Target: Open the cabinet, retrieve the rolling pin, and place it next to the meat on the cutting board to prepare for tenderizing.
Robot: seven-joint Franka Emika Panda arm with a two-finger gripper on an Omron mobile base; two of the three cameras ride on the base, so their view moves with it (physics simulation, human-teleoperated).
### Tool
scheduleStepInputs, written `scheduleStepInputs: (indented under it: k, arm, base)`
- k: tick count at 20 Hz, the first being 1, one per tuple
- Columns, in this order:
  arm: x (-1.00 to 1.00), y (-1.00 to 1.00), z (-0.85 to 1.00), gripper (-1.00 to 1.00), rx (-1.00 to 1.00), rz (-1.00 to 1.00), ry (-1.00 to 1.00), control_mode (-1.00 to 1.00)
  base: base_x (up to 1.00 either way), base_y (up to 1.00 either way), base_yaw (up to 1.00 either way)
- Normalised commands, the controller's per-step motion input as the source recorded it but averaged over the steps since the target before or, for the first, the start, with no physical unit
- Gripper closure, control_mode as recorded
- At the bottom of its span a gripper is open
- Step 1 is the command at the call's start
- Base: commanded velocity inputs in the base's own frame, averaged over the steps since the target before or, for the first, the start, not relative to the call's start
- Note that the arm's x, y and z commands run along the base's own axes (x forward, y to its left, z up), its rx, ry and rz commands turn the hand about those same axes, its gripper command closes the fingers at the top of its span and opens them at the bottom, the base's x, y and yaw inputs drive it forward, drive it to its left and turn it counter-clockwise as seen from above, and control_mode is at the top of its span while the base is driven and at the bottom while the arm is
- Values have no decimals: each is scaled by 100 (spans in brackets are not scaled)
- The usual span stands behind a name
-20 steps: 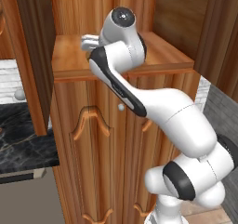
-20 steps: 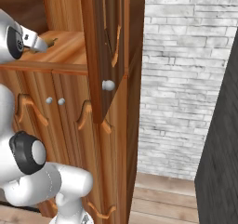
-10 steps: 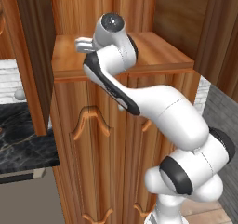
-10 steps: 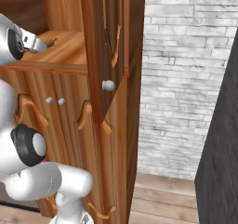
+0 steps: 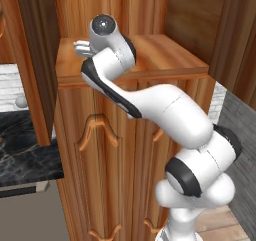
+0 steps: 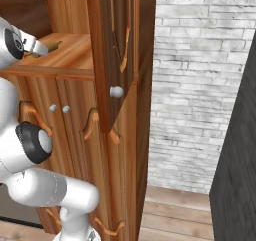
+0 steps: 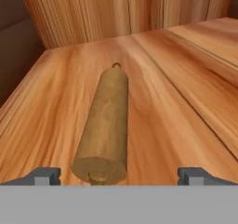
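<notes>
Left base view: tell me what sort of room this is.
Probably a kitchen: a tall wooden cabinet with its upper doors open, a dark marbled counter beside it, and a rolling pin lying on the cabinet shelf. A white brick wall stands behind.

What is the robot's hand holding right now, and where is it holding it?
Nothing yet. The gripper is open, its fingertips spread wide apart. The rolling pin lies on the cabinet shelf, its near end between them, not pinched.
</notes>
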Motion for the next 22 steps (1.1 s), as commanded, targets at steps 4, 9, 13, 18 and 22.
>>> scheduleStepInputs:
  k: [4,9,13,18,22]
  arm:
    - [23,21,0,-100,-2,-8,6,-100]
    - [21,6,0,-100,0,-2,10,-100]
    - [11,0,-2,-100,0,0,7,-100]
    - [13,0,-11,-100,0,0,3,-100]
    - [4,0,-8,-100,0,0,0,-100]
  base:
    - [0,0,0]
    - [0,0,0]
    - [0,0,0]
    - [0,0,0]
    - [0,0,0]
